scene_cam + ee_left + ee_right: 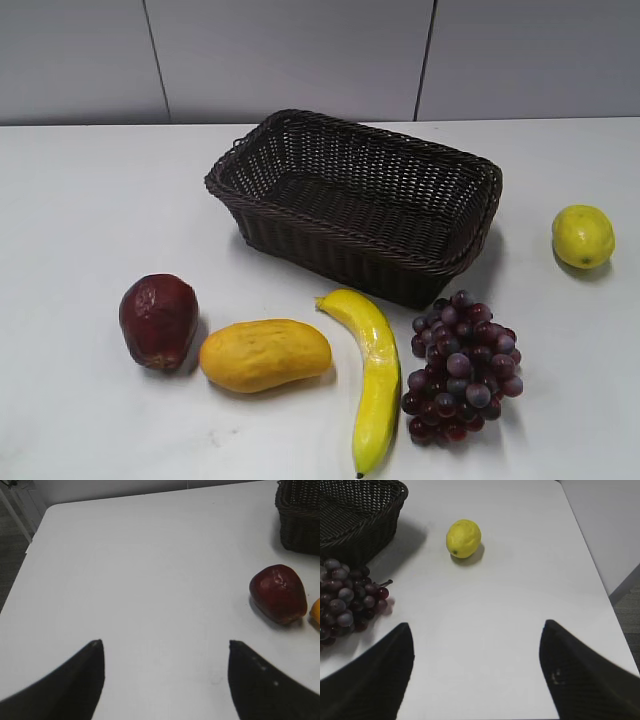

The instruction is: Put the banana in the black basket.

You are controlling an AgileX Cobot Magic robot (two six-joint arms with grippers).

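Banana lies before basket, apparently apart.

One banana, one black basket, one mango, one lemon, one red apple, one grape bunch.

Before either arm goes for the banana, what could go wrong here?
The banana lies squeezed between the grapes and the mango, so a pincer coming down may knock either one aside. It looks glossy and curved, so it could slip or twist in the grip. The basket has raised woven walls; carried too low, the banana might catch the rim.
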